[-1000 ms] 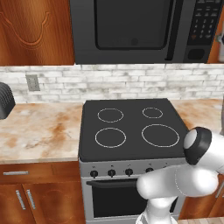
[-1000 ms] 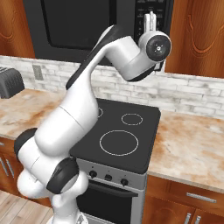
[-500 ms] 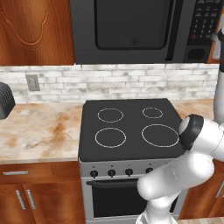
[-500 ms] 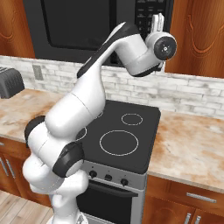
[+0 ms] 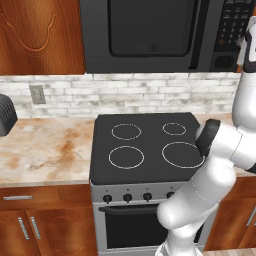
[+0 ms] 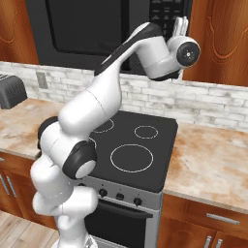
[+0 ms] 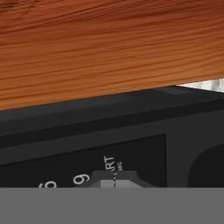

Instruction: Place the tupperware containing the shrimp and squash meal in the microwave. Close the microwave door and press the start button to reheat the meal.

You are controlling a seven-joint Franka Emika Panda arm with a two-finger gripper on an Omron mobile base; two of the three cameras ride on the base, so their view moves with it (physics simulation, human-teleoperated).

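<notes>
The black microwave (image 5: 150, 35) hangs above the stove, and its door (image 5: 145, 30) is shut with the bar handle (image 5: 200, 35) upright. The tupperware, shrimp and squash are hidden. My gripper (image 6: 180, 26) is shut, fingers together, and held up against the keypad panel (image 6: 162, 12) on the microwave's right side. In the left base view the gripper (image 5: 248, 42) is at the right edge beside the keypad (image 5: 232, 25). In the hand view the closed fingertips (image 7: 114, 180) sit right at the keypad face (image 7: 87, 153), by the digit 9 and a button lettered "RT".
A black stove (image 5: 150, 145) with ring burners stands under the microwave. My arm arches up over its right side. Marble counter (image 5: 45, 150) runs to both sides. A dark toaster (image 6: 12, 91) sits at the far left. Wooden cabinets (image 6: 218, 38) flank the microwave.
The hand has moved to the right along the keypad and closer to it. The elbow has risen over the stove's right side. The gripper stays shut.
</notes>
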